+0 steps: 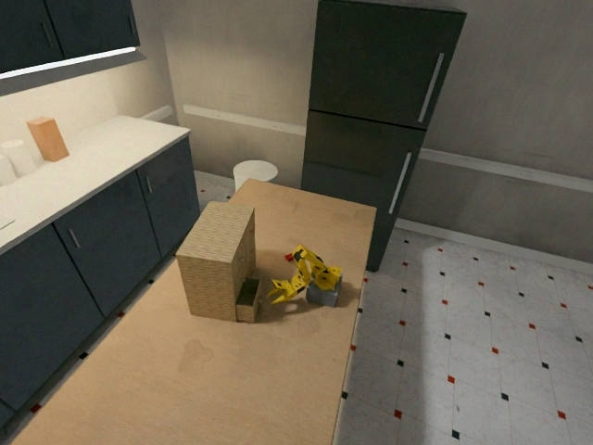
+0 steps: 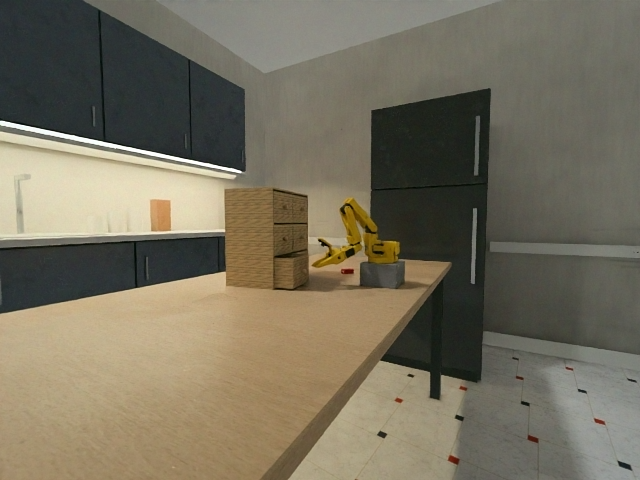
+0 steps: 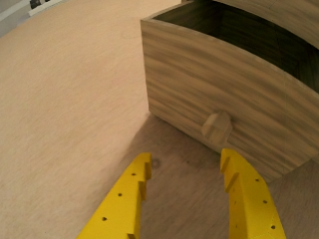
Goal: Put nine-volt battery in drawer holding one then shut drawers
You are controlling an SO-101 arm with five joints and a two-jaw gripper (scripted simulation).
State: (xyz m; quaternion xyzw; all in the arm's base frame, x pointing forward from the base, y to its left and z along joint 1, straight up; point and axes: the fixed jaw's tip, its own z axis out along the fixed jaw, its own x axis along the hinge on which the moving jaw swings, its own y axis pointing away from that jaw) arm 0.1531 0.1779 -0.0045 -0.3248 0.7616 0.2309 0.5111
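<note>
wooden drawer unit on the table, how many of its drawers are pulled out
1: the bottom drawer nearest the exterior camera. Another, low behind it, may be hidden.

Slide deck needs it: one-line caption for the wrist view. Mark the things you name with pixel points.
Open end effector (image 3: 185,155) in front of the knob (image 3: 217,127) of a partly pulled-out wooden drawer (image 3: 199,75), nothing between its fingers.
</note>
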